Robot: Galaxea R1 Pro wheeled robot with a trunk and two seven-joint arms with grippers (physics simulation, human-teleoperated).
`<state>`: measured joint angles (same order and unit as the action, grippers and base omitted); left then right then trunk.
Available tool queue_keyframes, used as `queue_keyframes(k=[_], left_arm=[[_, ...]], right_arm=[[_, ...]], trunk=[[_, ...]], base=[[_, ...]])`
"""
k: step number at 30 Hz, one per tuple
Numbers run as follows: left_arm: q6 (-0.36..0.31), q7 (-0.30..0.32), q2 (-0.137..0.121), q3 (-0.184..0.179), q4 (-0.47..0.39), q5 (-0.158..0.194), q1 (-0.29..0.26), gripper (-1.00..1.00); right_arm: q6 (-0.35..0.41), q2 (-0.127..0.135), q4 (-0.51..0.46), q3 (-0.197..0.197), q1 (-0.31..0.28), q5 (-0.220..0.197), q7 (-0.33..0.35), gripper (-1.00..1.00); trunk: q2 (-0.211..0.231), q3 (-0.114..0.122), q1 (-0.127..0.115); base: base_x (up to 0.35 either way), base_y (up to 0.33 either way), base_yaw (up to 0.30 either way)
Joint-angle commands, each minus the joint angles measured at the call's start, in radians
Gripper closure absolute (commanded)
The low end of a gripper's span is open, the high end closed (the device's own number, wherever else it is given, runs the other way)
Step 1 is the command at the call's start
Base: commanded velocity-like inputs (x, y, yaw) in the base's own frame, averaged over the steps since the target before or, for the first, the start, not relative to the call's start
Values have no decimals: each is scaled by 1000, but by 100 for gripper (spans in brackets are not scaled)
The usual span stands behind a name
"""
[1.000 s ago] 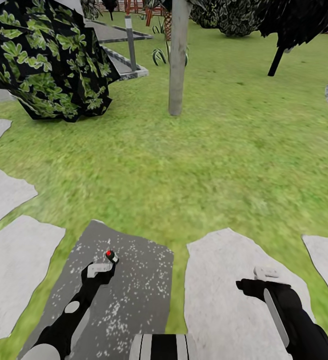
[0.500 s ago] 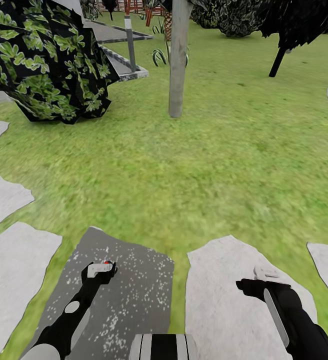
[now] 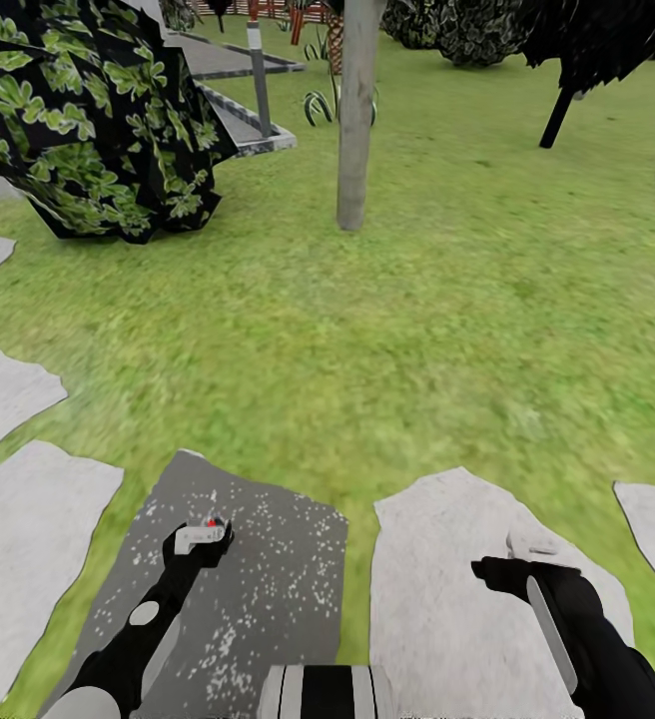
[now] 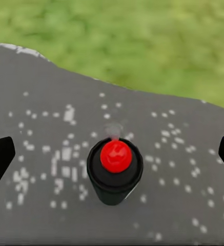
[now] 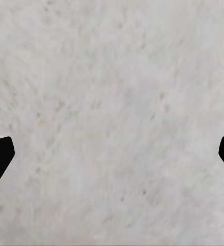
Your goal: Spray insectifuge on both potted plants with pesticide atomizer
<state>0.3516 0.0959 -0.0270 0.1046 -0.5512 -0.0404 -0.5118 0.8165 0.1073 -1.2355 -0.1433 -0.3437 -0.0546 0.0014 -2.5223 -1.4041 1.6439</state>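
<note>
Left gripper (image 3: pixel 206 534): jaws spread wide, gripping nothing. In the left wrist view we see the two dark fingertips far out on either side of a small dark upright cylinder with a red top.
Pesticide atomizer (image 4: pixel 115 171): we take this cylinder to be the atomizer. It stands upright on the dark speckled stone (image 3: pixel 268 589), directly under the left gripper and between its fingertips, with clear space on both sides.
Right gripper (image 3: pixel 529 547): jaws wide open and empty, over the pale stepping stone (image 3: pixel 437 609).
Step in hand: we judge it to be the grasp of the atomizer with the left gripper.
How to do it well: keep the red top centred between the fingertips and lower straight down. Close on the body below the head, not on the head itself. A slim standing bottle tips if one fingertip reaches it first.
Lawn (image 3: pixel 387 330): open grass lies beyond the stones.
Far field: a grey trunk (image 3: pixel 355 120), a dark leafy bush (image 3: pixel 88 120) and a grey bollard lamp (image 3: pixel 259 80) stand well apart from the grippers.
</note>
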Motion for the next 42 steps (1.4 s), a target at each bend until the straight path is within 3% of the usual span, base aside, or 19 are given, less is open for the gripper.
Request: queue_keyframes(k=[1, 10, 15, 26, 42], left_arm=[[3, 9, 1, 7, 1, -4, -1, -100], [3, 9, 1, 7, 1, -4, -1, -100], [3, 9, 1, 7, 1, -4, -1, -100], [3, 9, 1, 7, 1, -4, -1, -100], [3, 9, 1, 9, 1, -4, -1, -100]], right_arm=[[4, 0, -1, -1, 0, -5, 0, -100], [4, 0, -1, -1, 0, -5, 0, -100], [4, 0, -1, -1, 0, -5, 0, -100], [4, 0, -1, -1, 0, -5, 0, -100], [4, 0, -1, -2, -1, -5, 0, -100]], trunk=[[-1, -5, 0], [-3, -39, 4], [-3, -39, 4], [-5, -82, 9], [-5, -82, 9]], base=[[0, 0, 0], [0, 0, 0], [0, 0, 0], [0, 0, 0], [54, 0, 0]])
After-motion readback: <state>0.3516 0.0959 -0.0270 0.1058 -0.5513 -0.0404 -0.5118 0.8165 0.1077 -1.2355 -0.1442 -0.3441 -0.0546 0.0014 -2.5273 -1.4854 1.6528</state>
